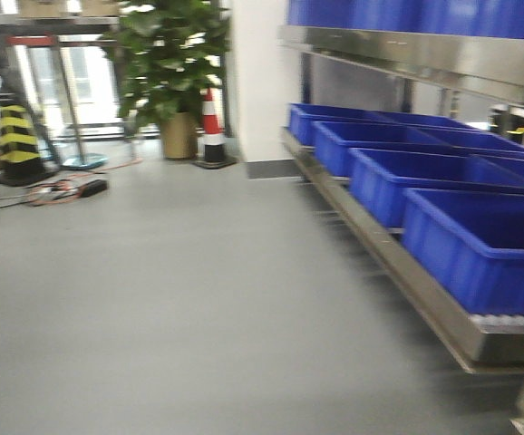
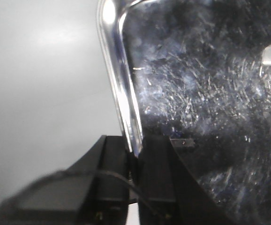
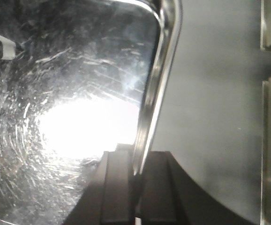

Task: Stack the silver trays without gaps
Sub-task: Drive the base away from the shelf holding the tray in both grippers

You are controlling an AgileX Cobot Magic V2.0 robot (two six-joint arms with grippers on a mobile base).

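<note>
A silver tray (image 2: 206,93) fills the left wrist view, its scratched shiny bottom seen from above the grey floor. My left gripper (image 2: 134,149) is shut on the tray's left rim (image 2: 121,84), the thin edge pinched between the black fingers. The same tray (image 3: 70,93) fills the right wrist view, with a bright glare in its middle. My right gripper (image 3: 138,171) is shut on its right rim (image 3: 161,70). The tray hangs between both grippers over the floor. No tray or gripper shows in the front view.
Several blue bins (image 1: 480,245) stand in a row on a low steel shelf (image 1: 407,281) at the right, with more bins on an upper steel rail (image 1: 425,54). A traffic cone (image 1: 212,131), a potted plant (image 1: 171,63) and a striped post (image 1: 17,140) stand far back. Steel shelf edges (image 3: 270,140) show at right.
</note>
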